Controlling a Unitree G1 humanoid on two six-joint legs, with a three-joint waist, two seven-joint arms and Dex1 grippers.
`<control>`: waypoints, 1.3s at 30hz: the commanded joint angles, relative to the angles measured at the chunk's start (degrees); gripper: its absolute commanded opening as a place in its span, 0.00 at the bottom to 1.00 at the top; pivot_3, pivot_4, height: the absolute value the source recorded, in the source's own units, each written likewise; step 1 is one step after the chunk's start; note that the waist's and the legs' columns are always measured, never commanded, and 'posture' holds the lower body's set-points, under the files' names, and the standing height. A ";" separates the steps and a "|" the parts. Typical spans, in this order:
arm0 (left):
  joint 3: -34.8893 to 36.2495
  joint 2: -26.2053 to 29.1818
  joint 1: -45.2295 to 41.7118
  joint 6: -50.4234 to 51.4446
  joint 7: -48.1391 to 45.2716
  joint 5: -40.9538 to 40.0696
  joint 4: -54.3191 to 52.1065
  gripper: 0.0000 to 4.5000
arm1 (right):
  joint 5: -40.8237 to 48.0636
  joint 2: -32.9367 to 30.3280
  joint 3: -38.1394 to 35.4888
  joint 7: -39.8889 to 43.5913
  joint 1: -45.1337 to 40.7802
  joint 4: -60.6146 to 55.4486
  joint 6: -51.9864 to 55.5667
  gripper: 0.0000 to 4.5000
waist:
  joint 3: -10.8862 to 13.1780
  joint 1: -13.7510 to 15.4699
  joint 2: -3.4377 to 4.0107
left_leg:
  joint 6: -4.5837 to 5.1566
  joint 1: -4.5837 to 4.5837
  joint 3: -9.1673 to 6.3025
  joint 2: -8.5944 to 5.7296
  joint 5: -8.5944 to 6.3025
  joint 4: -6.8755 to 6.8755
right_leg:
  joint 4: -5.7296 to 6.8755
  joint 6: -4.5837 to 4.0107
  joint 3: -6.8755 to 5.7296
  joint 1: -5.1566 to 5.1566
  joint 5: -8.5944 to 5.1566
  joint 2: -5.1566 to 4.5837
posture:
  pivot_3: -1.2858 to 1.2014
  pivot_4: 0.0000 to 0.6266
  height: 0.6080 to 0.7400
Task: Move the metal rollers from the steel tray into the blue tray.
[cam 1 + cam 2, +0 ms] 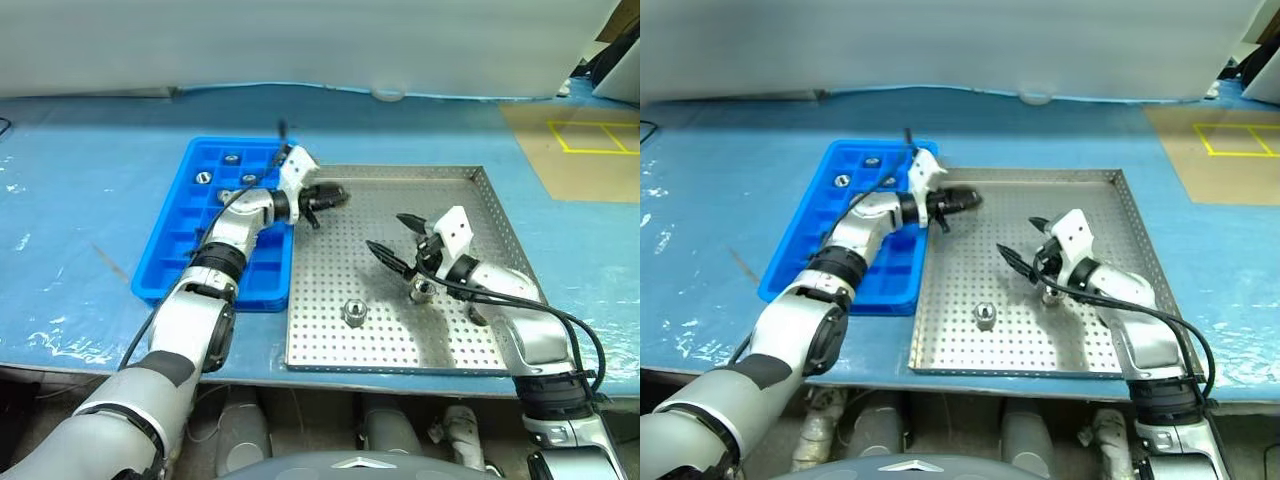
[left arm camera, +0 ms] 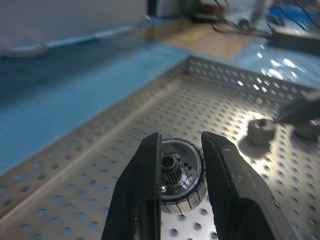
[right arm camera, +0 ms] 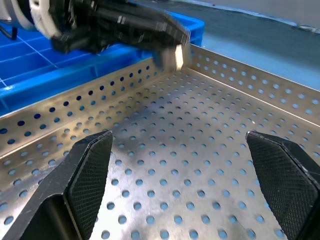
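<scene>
Now pinching a metal roller across its ribbed sides in the left end effector mid-frame; probably hard, slick, smallish; right end effector spreading wide

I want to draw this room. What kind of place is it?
Probably a workshop or factory test bench: a silvery perforated steel tray holding small metal rollers, a blue plastic compartment tray, and yellow floor tape.

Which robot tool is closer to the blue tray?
The left. The left tool, shut on a metal roller, hangs just beside the blue tray, above the steel tray. The right tool is open, farther away over the steel tray's middle.
</scene>
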 commanded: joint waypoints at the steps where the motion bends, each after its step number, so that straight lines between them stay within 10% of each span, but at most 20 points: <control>1: 6.03 0.21 4.26 3.23 9.08 -5.66 -14.64 0.19 | -0.01 0.55 1.03 1.99 -2.61 1.79 -2.18 1.00 | 0.02 0.28 -0.02 | 0.01 -0.03 0.00 0.00 -0.01 0.00 | -0.01 0.00 -0.02 0.00 0.00 0.00 | 0.45 0.24 1.00; 10: 9.75 1.72 22.37 7.08 28.60 -3.62 -42.63 0.19 | -1.79 2.76 4.32 5.95 -8.82 10.74 -6.32 1.00 | 0.07 1.56 -0.10 | 0.03 -0.11 -0.03 0.03 -0.02 0.02 | -0.13 0.00 -0.13 0.06 0.00 -0.03 | 0.51 0.24 1.00; 25: 8.12 3.41 32.00 13.61 43.44 3.44 -41.74 0.19 | -2.67 2.32 3.94 6.55 -7.13 10.69 -7.03 1.00 | 0.07 2.26 -0.10 | 0.01 -0.12 -0.05 0.05 -0.01 0.04 | -0.14 0.04 -0.13 0.05 0.00 -0.01 | 0.49 0.24 1.00; 36: 7.92 0.93 27.54 14.50 38.46 -3.66 -38.52 0.99 | -2.77 1.67 3.39 4.57 -4.97 8.19 -6.30 1.00 | 0.06 2.17 -0.08 | 0.00 -0.03 -0.05 0.03 -0.01 0.08 | -0.13 0.07 -0.09 0.11 0.01 -0.02 | 0.48 0.24 1.00; 39: 5.45 0.98 25.28 13.56 29.04 -7.52 -38.20 0.99 | -2.76 1.46 2.95 3.74 -4.49 7.18 -5.97 1.00 | 0.06 2.22 -0.09 | 0.00 -0.09 -0.05 0.02 -0.01 0.07 | -0.13 0.07 -0.09 0.07 0.01 -0.02 | 0.46 0.24 1.00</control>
